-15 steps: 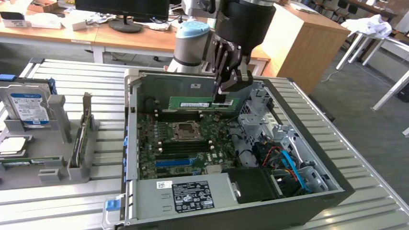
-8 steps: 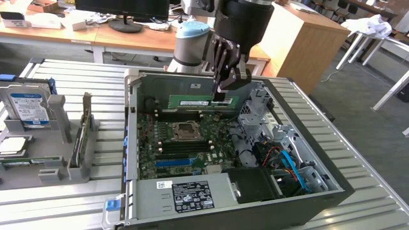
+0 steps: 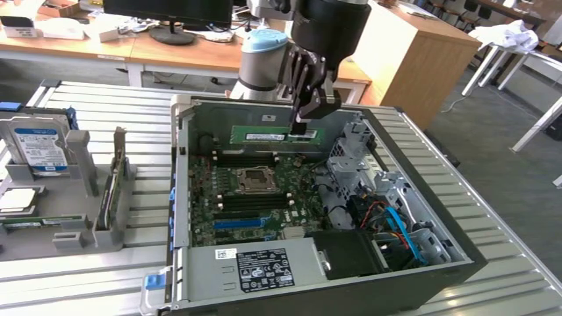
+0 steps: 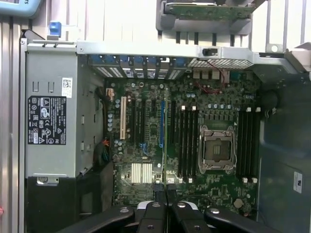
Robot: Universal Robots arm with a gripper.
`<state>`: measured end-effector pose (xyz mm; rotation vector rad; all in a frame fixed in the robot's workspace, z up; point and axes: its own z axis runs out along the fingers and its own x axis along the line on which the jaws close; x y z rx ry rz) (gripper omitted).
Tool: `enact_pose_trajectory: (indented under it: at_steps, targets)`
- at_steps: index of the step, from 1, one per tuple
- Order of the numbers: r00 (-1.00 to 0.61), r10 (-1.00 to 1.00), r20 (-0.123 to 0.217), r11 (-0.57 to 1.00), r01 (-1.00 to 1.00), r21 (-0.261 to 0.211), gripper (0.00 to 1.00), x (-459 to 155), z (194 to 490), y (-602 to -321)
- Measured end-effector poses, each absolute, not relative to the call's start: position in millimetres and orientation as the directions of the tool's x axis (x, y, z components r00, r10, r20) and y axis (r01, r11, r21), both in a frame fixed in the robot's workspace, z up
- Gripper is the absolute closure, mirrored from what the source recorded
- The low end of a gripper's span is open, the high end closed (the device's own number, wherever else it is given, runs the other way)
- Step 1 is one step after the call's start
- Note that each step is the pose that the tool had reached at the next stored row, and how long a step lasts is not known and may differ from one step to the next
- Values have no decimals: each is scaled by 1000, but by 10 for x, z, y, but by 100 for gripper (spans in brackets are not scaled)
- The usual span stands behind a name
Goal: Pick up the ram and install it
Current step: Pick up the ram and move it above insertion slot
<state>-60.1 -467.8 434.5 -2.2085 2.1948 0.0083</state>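
Jaws pinch the ram stick [image 3: 263,135] by its top edge, above the motherboard [image 3: 210,197]; it looks light, rigid, fragile.

A robotics lab in an office-like room is indicated — the ram [image 3: 263,136] is held by a robot arm [image 3: 330,26] over an open computer case [image 3: 457,253] on a slatted metal counter [image 3: 88,276]. Wooden desks [image 3: 79,46] with a monitor [image 3: 167,10] are seen behind, and a hard drive [image 3: 39,148] is racked in a grey fixture [image 3: 79,217].
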Motion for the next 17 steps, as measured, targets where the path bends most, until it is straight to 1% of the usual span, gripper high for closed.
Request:
enact_pose_trajectory:
  at_steps: [17]
  targets:
    - [-9,-1000,-23,9,-1000,-17,88,-602,4316,-4462]
